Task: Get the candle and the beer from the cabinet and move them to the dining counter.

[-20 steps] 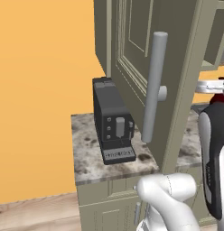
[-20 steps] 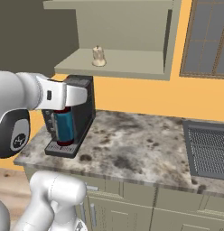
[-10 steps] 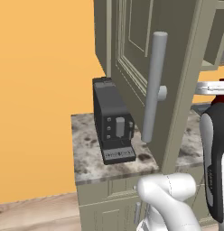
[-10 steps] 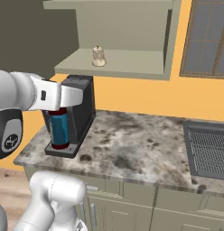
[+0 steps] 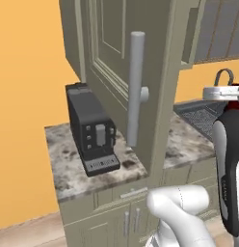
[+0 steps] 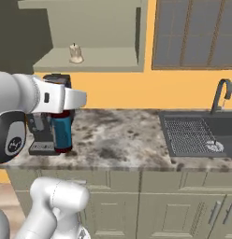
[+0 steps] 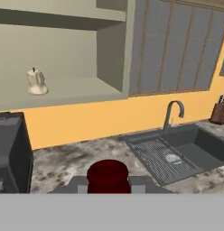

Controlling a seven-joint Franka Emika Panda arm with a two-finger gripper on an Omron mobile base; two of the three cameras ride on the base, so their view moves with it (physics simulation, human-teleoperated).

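Observation:
My gripper (image 7: 108, 184) is shut on the beer (image 7: 108, 175), whose red cap sits between the fingertips. From the right base view the beer (image 6: 61, 131) hangs under the hand, in front of the coffee machine. The cream-white candle (image 7: 36, 82) stands upright on the open cabinet's shelf (image 7: 77, 92), up and to the left of the hand, and shows as the candle (image 6: 76, 52) from the right. The cabinet door (image 5: 116, 72) stands swung open with its grey bar handle (image 5: 135, 87). The dining counter is out of view.
A black coffee machine (image 5: 92, 129) stands on the marble wall counter (image 6: 122, 140). To the right lie a dark sink (image 6: 202, 135) with a faucet (image 6: 221, 93) and a knife block (image 7: 218, 113). The open door juts out over the counter's left part.
The whole picture has shifted: the base has moved, bringing the sink and window into view. The gripper stays shut on the beer and the candle has not moved on its shelf.

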